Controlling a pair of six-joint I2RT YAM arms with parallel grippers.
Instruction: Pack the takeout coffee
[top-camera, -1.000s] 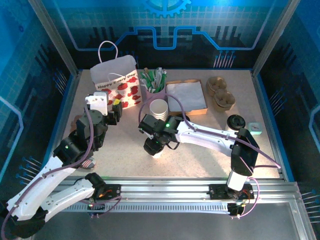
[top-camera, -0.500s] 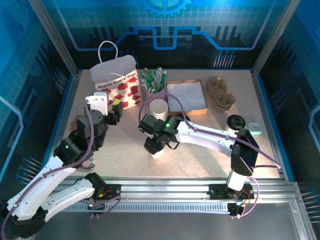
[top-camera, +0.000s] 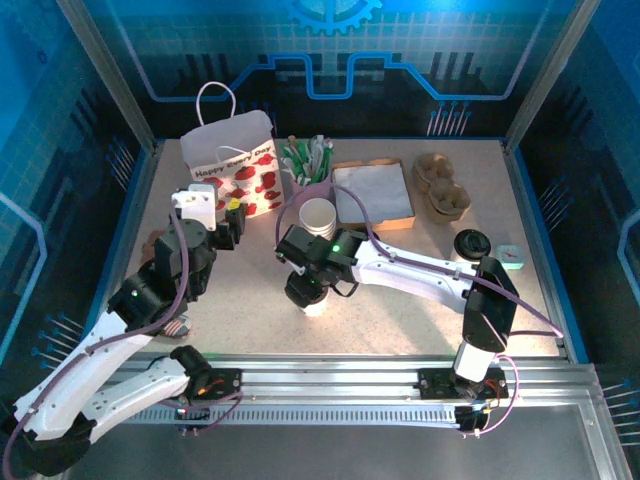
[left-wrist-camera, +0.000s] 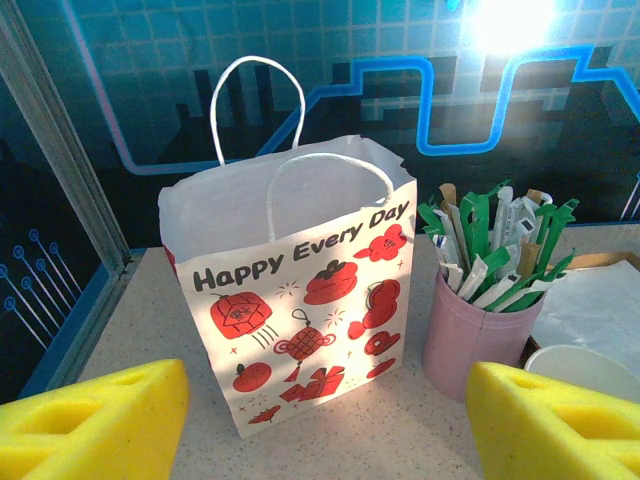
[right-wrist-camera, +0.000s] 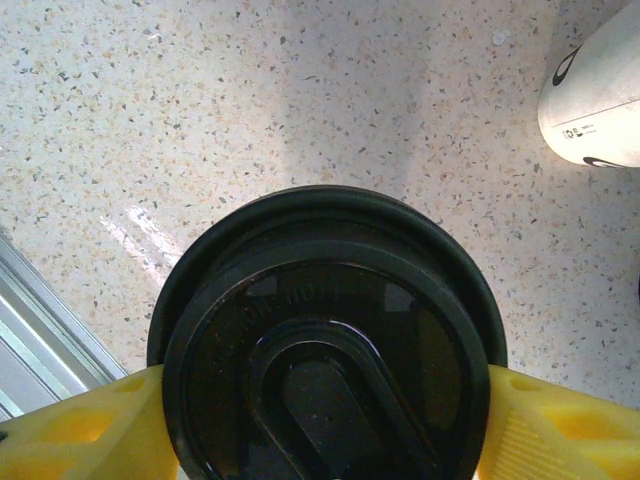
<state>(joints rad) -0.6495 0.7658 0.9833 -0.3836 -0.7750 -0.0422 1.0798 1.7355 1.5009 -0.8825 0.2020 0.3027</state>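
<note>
Coffee cup in the right jaws

The takeout coffee, black lid on, sits between the right jaws, which are at its lid, well above the worktop. The left jaws are wide and empty, with the gift bag standing ahead of them. A weak squeeze could let the cup slip and spill.
</note>
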